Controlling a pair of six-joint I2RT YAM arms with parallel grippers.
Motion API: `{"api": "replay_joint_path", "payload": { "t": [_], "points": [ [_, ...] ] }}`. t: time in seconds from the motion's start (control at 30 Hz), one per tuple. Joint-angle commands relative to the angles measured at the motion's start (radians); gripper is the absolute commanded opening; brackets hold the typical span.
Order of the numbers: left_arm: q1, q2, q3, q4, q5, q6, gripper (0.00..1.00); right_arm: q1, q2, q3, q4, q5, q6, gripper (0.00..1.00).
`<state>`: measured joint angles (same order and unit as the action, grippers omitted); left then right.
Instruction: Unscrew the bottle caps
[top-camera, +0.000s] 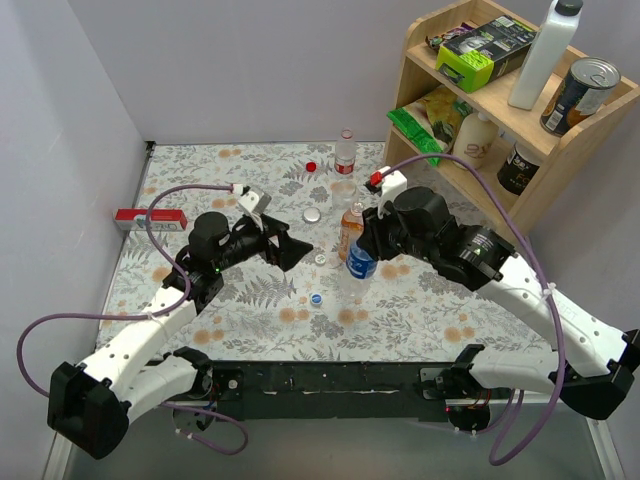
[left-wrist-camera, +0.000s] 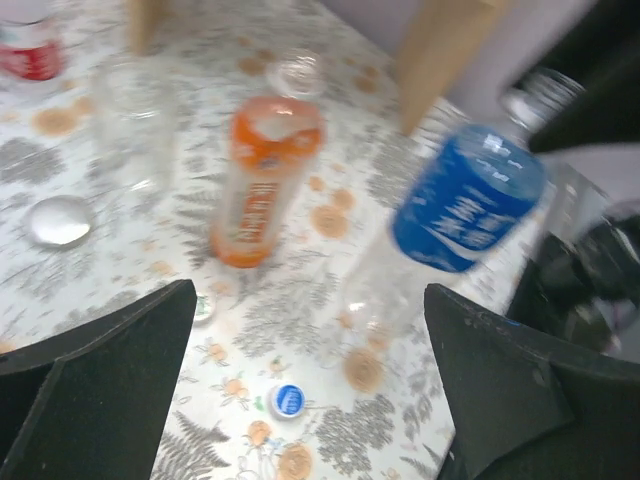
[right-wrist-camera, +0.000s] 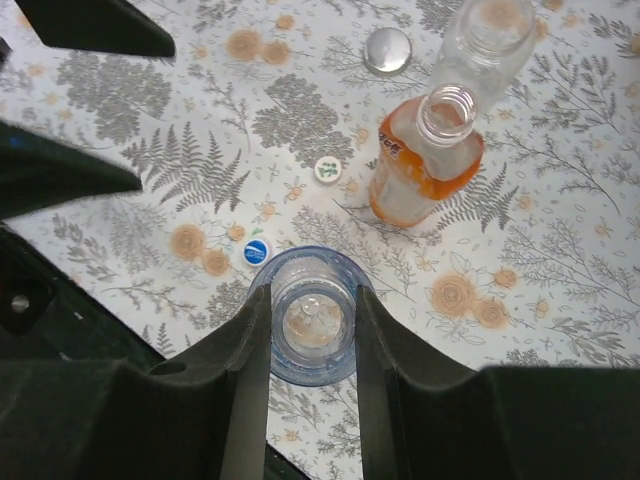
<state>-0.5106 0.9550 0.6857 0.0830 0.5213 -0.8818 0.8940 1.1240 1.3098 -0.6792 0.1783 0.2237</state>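
Right wrist view: my right tool (right-wrist-camera: 312, 305) is closed narrow on the neck of the blue-labelled bottle (right-wrist-camera: 312, 372), one finger on each side. I look straight down its open mouth, so its long axis runs along my line of sight, near upright; the left wrist view shows it leaning a little. Cannot tell whether its base touches the table (top-camera: 250, 310). My left tool (left-wrist-camera: 308, 295) is spread wide and holds nothing; it faces the held bottle from the left, apart from it. Right arm is the nearer. Bottles, count four: the held one, the orange bottle (right-wrist-camera: 425, 170) just beyond it, the squat clear bottle (right-wrist-camera: 490, 40) behind that, the red-labelled bottle (top-camera: 345, 152) farthest back. Caps, count four, all loose on the table: blue cap (right-wrist-camera: 257, 252) just left of the held bottle, white cap (right-wrist-camera: 327, 169) farther out, silver cap (right-wrist-camera: 388, 50) beyond that, red cap (top-camera: 311, 166) left of the red-labelled bottle. Three mouths read open; the fourth is too small to tell. Judgement: unscrewing looks done or nearly so; the next move is likely to stand this bottle upright and let go.
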Motion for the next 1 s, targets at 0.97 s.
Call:
{"api": "replay_joint_path", "payload": {
  "t": [0.97],
  "points": [
    [0.041, 0.004, 0.032, -0.054, -0.261, -0.011, 0.98, 0.146, -0.052, -0.359, 0.326, 0.188, -0.038, 0.11]
  ]
}}
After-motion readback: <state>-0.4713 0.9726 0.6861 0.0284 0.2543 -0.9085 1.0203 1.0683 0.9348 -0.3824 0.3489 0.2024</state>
